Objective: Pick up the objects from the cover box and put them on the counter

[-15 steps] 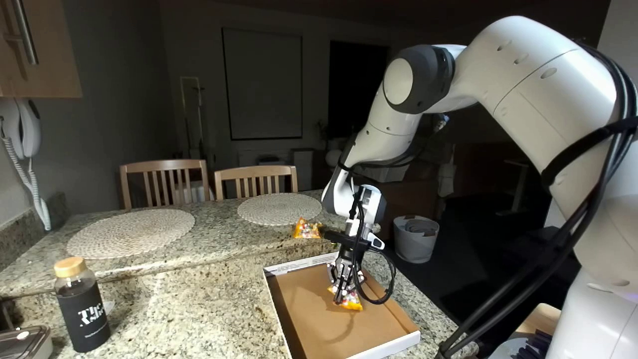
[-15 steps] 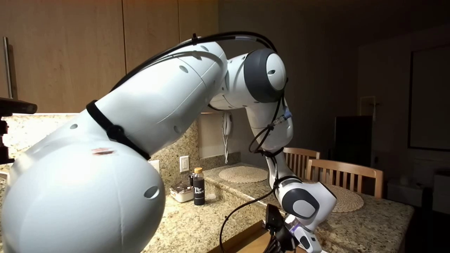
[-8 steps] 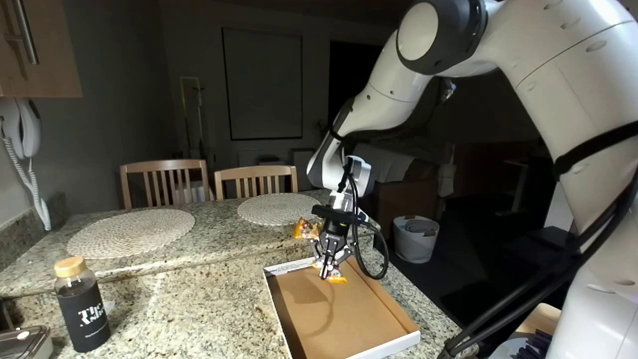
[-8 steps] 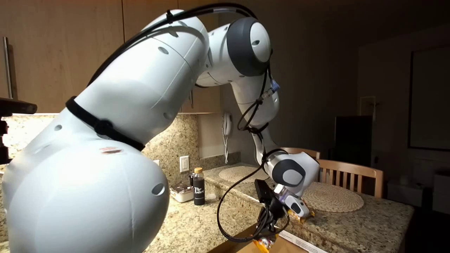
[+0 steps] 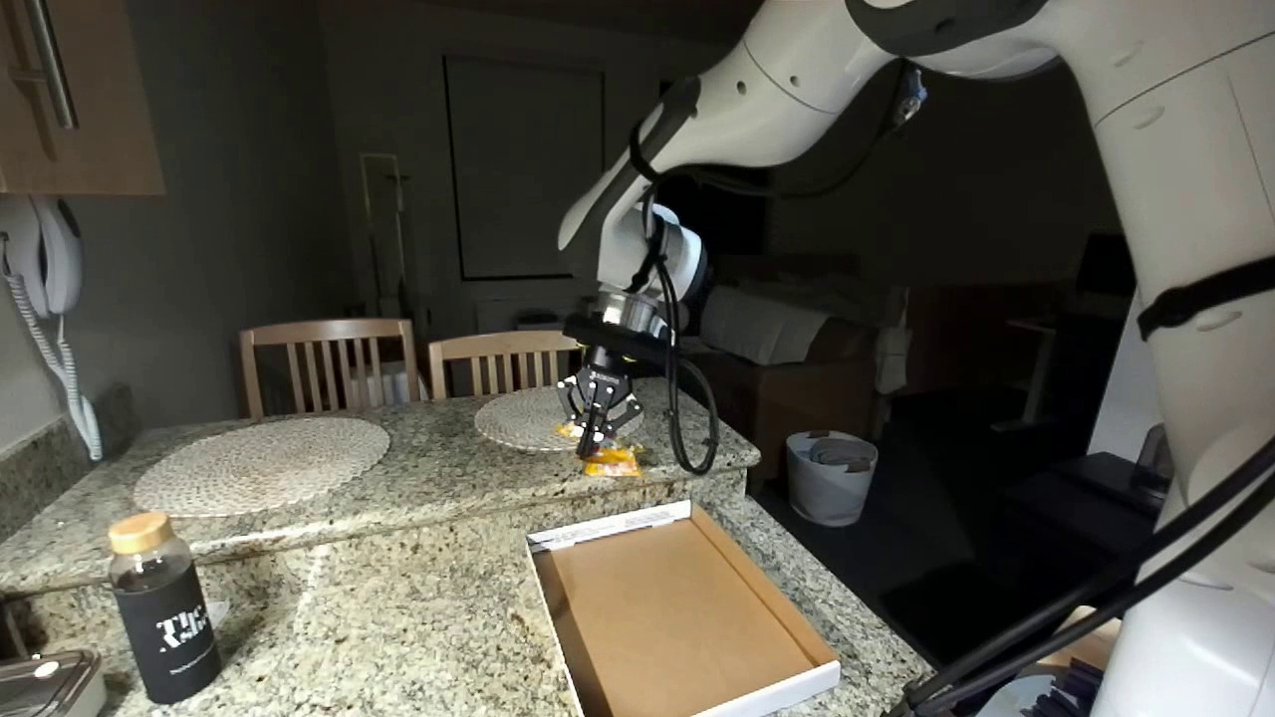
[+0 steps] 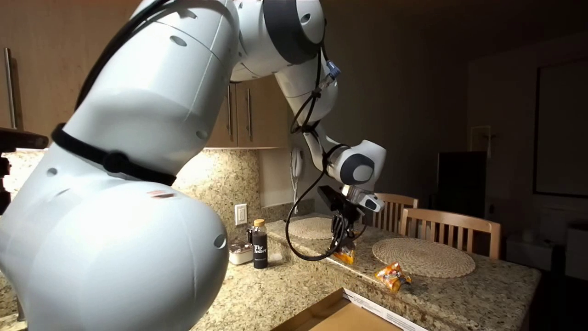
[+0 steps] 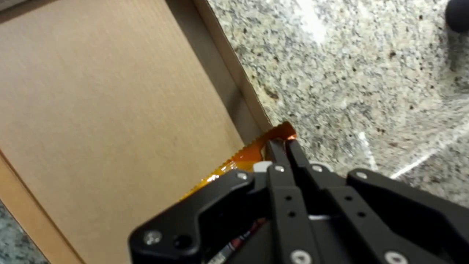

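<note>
Gripped an orange packet [image 7: 251,156] near a serrated edge, between the ends of the gripper [image 7: 284,143], with jaws drawn almost together and a short strip of film left showing past them in the wrist view. Held so, in all likelihood, for the thin, flat purchase of a seal rather than of a plump, slippery body. Positioned at or over the front part of the raised counter [image 6: 487,287], beneath the gripper, presumably to be set down there; impossible to tell whether touching the granite.

Showed, in both exterior views, a second packet [image 6: 393,276] near the gripper and lower, at rest on the counter just beside a placemat [image 6: 422,256]; laid directly on the granite, apparently in keeping with the task. Placed the cover box [image 5: 687,622] below the gripper, on the lower level and close to the counter's step, perhaps to keep the transfer short. Kept a bottle [image 5: 164,622] well apart from the gripper, likely out of harm's way.

Judged nearly complete, with no packet on the cover box's visible floor and only lowering and release left. Called for a low release beneath the gripper, in from the edge; risked otherwise a slide back toward the cover box.
</note>
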Robot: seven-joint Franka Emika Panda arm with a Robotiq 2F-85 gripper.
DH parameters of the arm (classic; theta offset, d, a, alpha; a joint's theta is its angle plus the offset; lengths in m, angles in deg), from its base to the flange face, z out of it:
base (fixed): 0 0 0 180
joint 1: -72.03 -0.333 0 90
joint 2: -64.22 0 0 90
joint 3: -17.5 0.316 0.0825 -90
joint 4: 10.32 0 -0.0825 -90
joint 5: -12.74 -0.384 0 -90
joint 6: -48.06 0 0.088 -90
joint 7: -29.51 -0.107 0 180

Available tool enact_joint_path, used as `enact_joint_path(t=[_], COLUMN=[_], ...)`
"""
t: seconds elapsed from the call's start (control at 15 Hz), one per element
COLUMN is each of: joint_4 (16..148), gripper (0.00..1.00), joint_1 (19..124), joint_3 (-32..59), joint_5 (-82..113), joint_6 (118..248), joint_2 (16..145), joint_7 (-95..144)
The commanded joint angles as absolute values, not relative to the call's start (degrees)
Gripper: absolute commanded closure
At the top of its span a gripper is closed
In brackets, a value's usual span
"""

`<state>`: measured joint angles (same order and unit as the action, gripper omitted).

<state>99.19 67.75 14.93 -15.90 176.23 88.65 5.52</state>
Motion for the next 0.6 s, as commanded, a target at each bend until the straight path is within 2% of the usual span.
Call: enact_joint_path(t=[0.0, 0.27, 0.53], joint_4=[94.6, 89.7, 84.6], gripper=[0.95, 0.95, 0.96], joint_1=[66.1, 62.2, 57.0], joint_3=[15.1, 12.0, 5.2], joint_5=[-12.5, -4.8, 6.3], joint_6=[184.1, 195.0, 197.9], joint_2=[90.3, 94.5, 100.3], joint_7=[-1.3, -14.0, -30.8])
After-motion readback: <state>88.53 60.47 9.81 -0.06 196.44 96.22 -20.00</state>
